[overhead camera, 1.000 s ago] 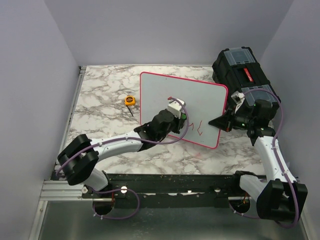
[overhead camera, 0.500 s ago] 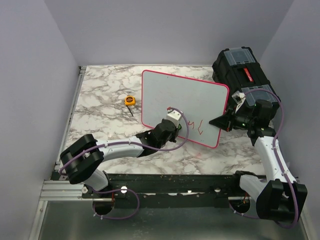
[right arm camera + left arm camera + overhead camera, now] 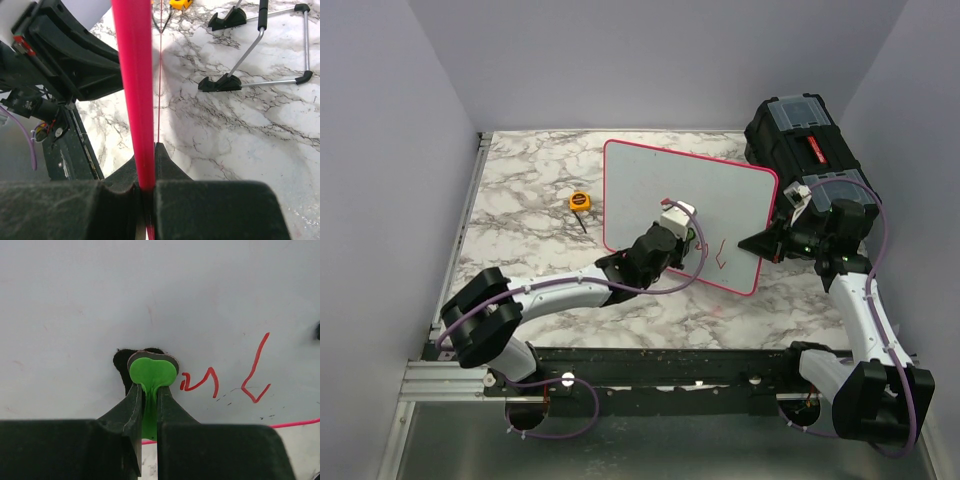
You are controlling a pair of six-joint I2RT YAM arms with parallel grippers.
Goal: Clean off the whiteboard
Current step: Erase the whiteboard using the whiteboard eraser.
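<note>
Your whiteboard (image 3: 720, 195) stood propped at a slant in the middle of the top view, on the marble table (image 3: 525, 195). It looked light, thin and stiff, with a slick face, so I judge it would slide or tip under a hard push unless braced. Your right gripper (image 3: 145, 187) was closed narrow on its pink rim (image 3: 131, 75) at the board's right edge, a sound place to hold it. Your left gripper (image 3: 148, 390) was pinched on a green eraser (image 3: 152, 371), which touched the face just left of the red marks (image 3: 254, 371), and was near the centre of the left wrist view.
</note>
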